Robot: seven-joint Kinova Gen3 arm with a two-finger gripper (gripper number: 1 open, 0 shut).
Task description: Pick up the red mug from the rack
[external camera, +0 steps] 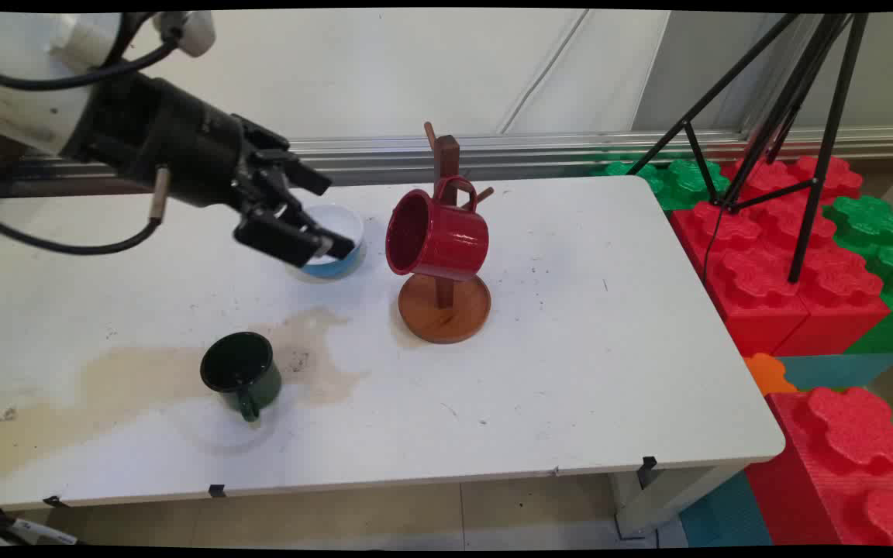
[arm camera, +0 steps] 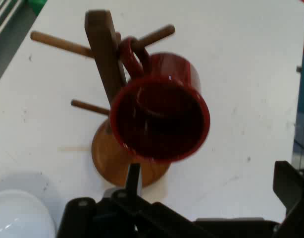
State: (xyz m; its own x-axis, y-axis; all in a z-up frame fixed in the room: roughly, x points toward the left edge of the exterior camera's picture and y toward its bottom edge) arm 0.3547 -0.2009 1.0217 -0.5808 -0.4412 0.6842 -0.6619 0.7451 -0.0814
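Two views: main view and hand view.
Main view, tool: the tool (external camera: 303,213) hangs above the counter (external camera: 570,372) at upper left, aimed toward the red mug; its fingers stand apart with nothing between them.
Main view, nearest thing: a white bowl with a blue outer wall (external camera: 336,240) sits right under the fingers; whether a fingertip touches its rim cannot be told.
Main view, red mug: the red mug (external camera: 437,235) hangs by its handle from a peg of the wooden mug tree (external camera: 445,298), tilted, its mouth turned toward the tool, near but apart from it.
Main view, other things: a dark green mug (external camera: 241,373) stands upright nearer the front edge, in a brownish shadow (external camera: 105,384), well apart from the tool. Red and green foam blocks (external camera: 787,263) and a black tripod (external camera: 795,116) stand beyond the counter's right side.
Hand view, tool: black linkage rises from the bottom edge, one finger (arm camera: 290,186) at the right, spread wide and empty.
Hand view, red mug: its open mouth faces the camera, handle looped over an upper peg, the tree's round base partly behind it.
Hand view, bowl: a white curve shows at lower left.
Handling judgement: any closer approach wants to be slow and level, since the hanging mug would likely swing on its peg if bumped.
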